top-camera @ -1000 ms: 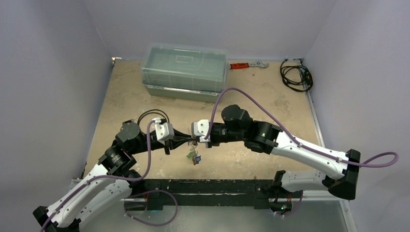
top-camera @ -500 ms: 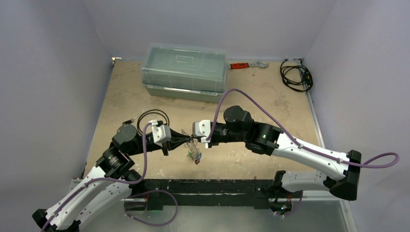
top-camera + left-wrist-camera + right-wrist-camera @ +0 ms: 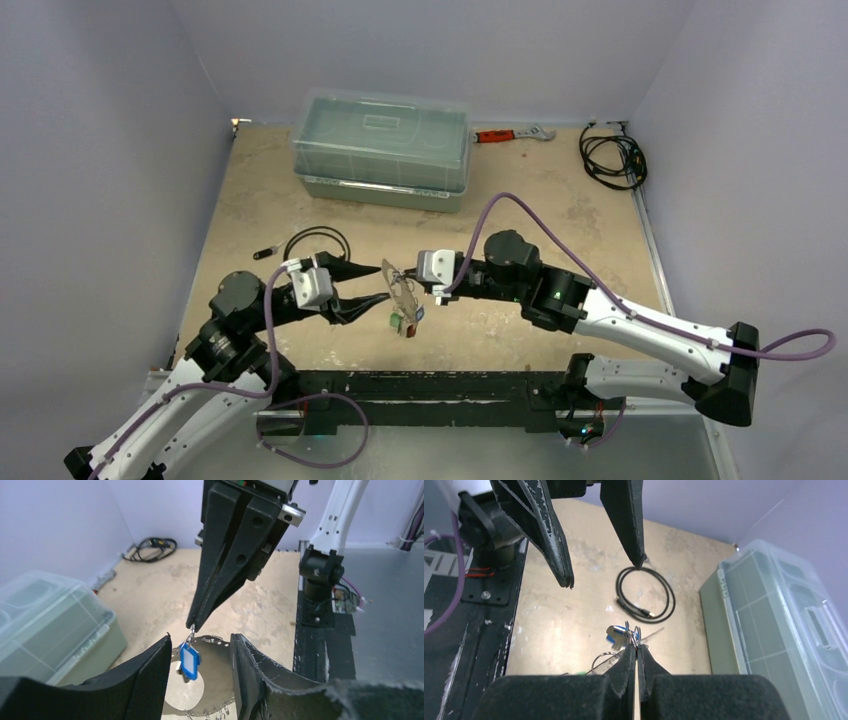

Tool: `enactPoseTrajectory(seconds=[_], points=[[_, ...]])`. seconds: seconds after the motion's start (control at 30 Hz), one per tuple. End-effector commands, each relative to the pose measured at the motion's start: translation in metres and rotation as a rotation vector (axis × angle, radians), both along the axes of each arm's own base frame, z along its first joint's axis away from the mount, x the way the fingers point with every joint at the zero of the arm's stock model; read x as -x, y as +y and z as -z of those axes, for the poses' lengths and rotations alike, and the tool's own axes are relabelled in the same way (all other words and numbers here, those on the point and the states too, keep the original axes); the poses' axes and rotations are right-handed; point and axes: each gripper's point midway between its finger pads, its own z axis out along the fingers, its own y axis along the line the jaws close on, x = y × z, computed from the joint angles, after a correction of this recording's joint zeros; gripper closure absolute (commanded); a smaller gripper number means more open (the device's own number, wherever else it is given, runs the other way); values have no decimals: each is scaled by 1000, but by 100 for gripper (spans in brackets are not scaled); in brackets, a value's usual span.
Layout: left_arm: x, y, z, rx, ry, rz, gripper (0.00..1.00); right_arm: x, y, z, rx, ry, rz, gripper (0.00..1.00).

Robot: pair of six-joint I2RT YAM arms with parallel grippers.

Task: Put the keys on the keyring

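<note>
The flat silver keyring [image 3: 402,288] hangs above the table, and my right gripper [image 3: 408,286] is shut on its upper rim. Several keys [image 3: 404,322] with coloured tags dangle from the ring's lower edge. In the left wrist view a blue-tagged key [image 3: 190,661] hangs in front of the keyring [image 3: 220,675], just below the right fingertips. My left gripper [image 3: 366,285] stands open a little to the left of the ring, holding nothing. In the right wrist view the shut right gripper [image 3: 636,649] has small split rings and the blue-tagged key [image 3: 616,636] showing just past its tips.
A clear lidded plastic box [image 3: 382,148] stands at the back. An orange-handled wrench [image 3: 510,133] and a black cable coil [image 3: 612,155] lie at the back right. A thin black cable loop [image 3: 315,240] lies behind the left gripper. The black base rail [image 3: 420,385] runs along the front edge.
My left gripper has opened and drawn back to the left, away from the keyring. The right arm has shifted slightly right, still holding the ring with its keys.
</note>
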Motion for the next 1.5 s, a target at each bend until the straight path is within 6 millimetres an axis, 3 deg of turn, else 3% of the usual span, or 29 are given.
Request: enactPoseTrajectory(seconds=[0.0, 0.1, 0.77, 0.9, 1.03, 1.17, 1.47], points=[[0, 6, -26, 71, -97, -32, 56, -5, -3, -59, -199, -75, 36, 100], [6, 0, -27, 94, -114, 24, 61, -4, -1, -57, -192, -73, 26, 100], [-14, -13, -9, 83, -7, -4, 62, 20, 9, -58, -187, -53, -119, 100], [-12, -15, -7, 75, -5, 13, 75, 21, 7, -63, -201, -60, -118, 100], [-11, -17, -4, 68, 7, 26, 79, 17, 3, -71, -225, -75, -91, 100], [-11, -17, -4, 62, 11, 26, 100, 14, 0, -73, -224, -84, -65, 100], [-14, -4, -16, 98, -30, -50, 100, 13, -6, -75, -225, -92, -44, 100]])
